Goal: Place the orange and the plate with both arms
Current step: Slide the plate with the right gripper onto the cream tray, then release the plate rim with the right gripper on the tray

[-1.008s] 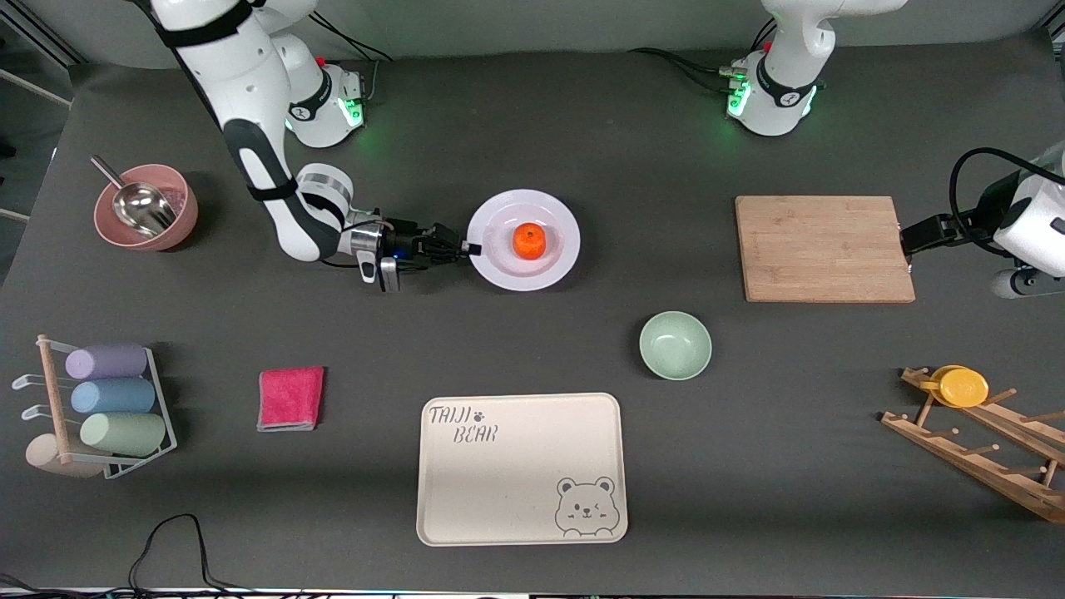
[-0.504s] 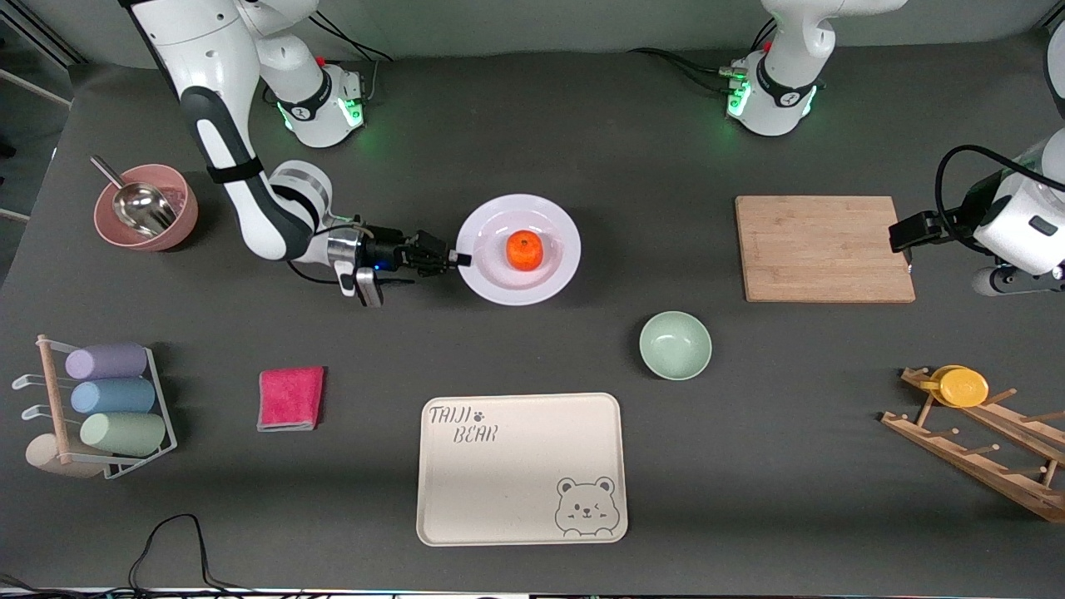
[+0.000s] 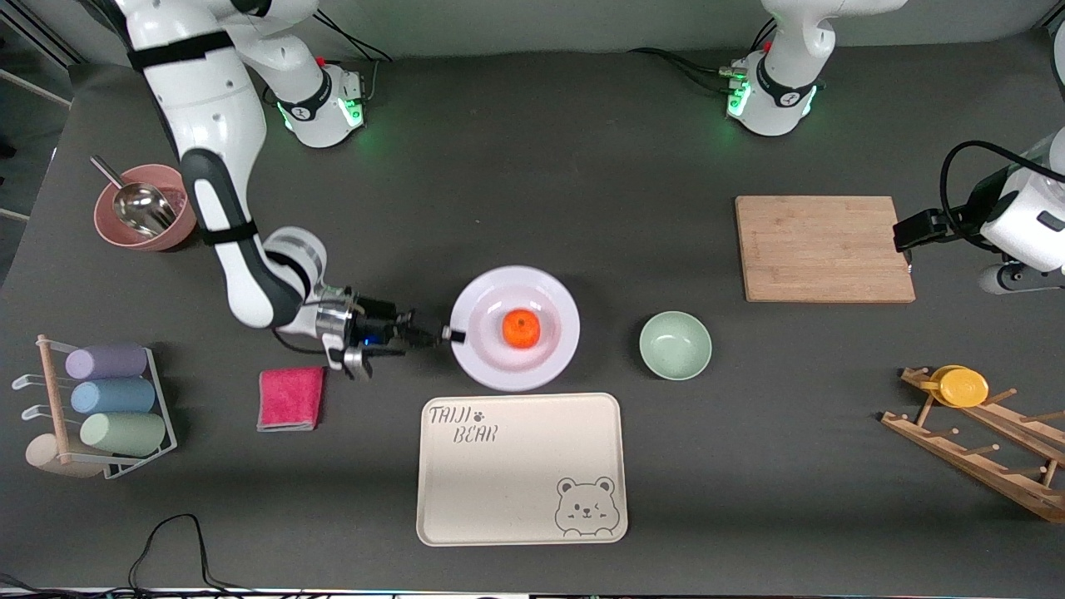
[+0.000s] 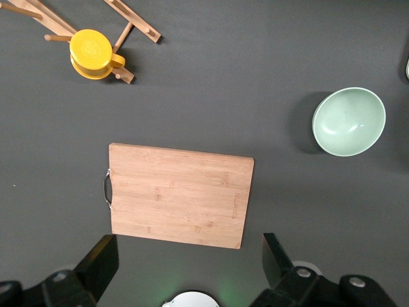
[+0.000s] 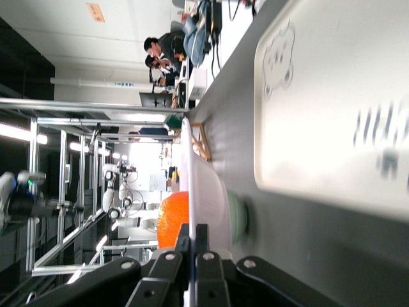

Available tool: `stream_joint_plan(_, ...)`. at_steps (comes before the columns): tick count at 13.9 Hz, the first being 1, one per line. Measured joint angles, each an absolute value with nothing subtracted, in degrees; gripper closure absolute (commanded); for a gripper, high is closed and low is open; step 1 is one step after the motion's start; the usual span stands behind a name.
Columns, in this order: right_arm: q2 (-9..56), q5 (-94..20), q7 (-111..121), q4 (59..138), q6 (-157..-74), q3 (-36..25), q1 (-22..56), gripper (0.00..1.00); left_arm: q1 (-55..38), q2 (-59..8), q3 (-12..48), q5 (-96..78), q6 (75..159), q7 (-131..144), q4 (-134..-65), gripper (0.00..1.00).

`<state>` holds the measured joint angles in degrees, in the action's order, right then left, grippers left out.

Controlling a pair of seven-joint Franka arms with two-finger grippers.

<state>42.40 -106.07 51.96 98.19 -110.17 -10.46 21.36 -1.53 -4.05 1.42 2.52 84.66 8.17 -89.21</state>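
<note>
Plate and orange sit together near the middle of a table covered in matte dark-grey cloth, the smooth, round, pale lavender-white dish carrying the small dimpled fruit in its shallow well, just on the arms' side of the tray and beside the bowl. Largest thing on the cloth is a cream rectangular tray with rounded corners and a raised lip, lettered "TAIJI BEAR" with a paw mark and a winking bear drawn in one corner; it lies nearest the front camera. Next in size is a bamboo cutting board, flat, with visible grain and a small metal handle, toward the left arm's end. A glossy mint-green bowl stands between the board and the tray. A fuzzy pink cloth, folded square, lies toward the right arm's end. The right gripper is clamped on the plate's rim, fingers pinched tight together with the thin edge between them, as the right wrist view shows. The left gripper waits high over the edge of the cutting board, its black fingers spread wide apart around nothing.
</note>
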Motion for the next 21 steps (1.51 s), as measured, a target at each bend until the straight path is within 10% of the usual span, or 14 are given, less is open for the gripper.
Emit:
stream_joint_plan(8,63.6,-105.5,37.1,64.7,-110.2,-16.2,21.0,1.0,-1.5,-4.1,1.6,3.3,84.6,8.2,-89.1,0.0)
stream_joint_plan(18,68.8,-105.5,36.7,63.0,-111.4,-16.2,20.9,1.0,-2.2,-4.1,2.2,4.4,83.9,8.7,-88.4,0.0)
stream_joint_plan(21,69.7,-105.4,37.0,63.0,-111.6,-16.2,20.9,0.75,-2.2,-4.1,2.2,4.5,83.8,8.8,-88.2,0.0)
